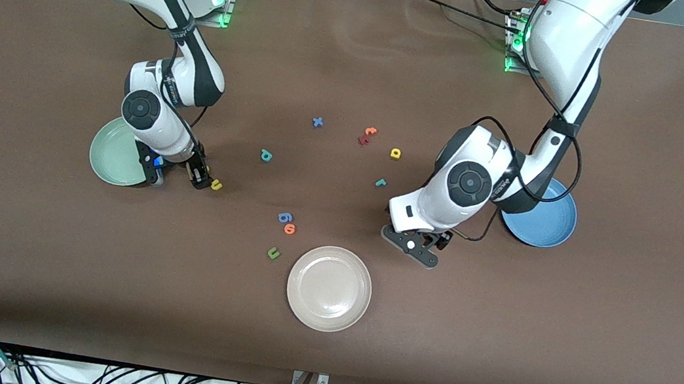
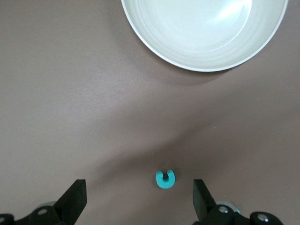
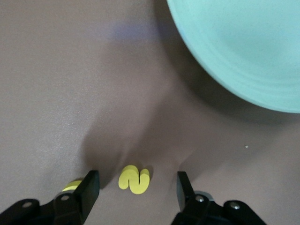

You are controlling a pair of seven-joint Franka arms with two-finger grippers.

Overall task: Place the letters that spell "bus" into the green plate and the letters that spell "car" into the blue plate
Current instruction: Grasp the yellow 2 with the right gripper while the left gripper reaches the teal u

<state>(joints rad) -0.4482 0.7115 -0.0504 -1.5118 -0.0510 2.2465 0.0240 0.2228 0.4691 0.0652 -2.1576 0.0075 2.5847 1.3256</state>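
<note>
My right gripper [image 1: 199, 174] is low at the table beside the green plate [image 1: 112, 156], open, its fingers either side of the yellow s [image 3: 134, 179] without touching it. The yellow u [image 1: 216, 185] lies just outside one finger [image 3: 89, 187]. My left gripper [image 1: 419, 247] is open above the teal c [image 2: 164, 179], which lies between its fingers [image 2: 75, 199]; the front view hides this letter. The blue plate [image 1: 543, 222] lies beside the left arm. Mid-table lie the teal b [image 1: 266, 155], the yellow a [image 1: 395, 153] and the teal r [image 1: 381, 182].
A cream-white plate [image 1: 329, 288] lies nearest the front camera, at mid-table. Beside it are a dark green u [image 1: 273, 252], an orange letter [image 1: 289, 229] and a blue letter [image 1: 284, 217]. A blue x [image 1: 317, 122], an orange t [image 1: 370, 131] and a dark red letter [image 1: 363, 140] lie farther off.
</note>
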